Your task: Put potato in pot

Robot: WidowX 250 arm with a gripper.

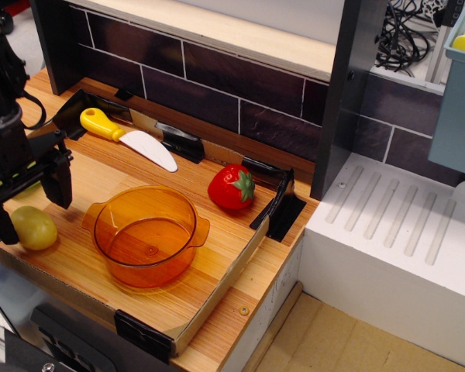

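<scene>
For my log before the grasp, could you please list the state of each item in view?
potato: on the wooden board, left of the pot, not gripped
pot: upright, empty
gripper: open, straddling the potato
toy strawberry: lying on the board
toy knife: lying flat by the back wall
</scene>
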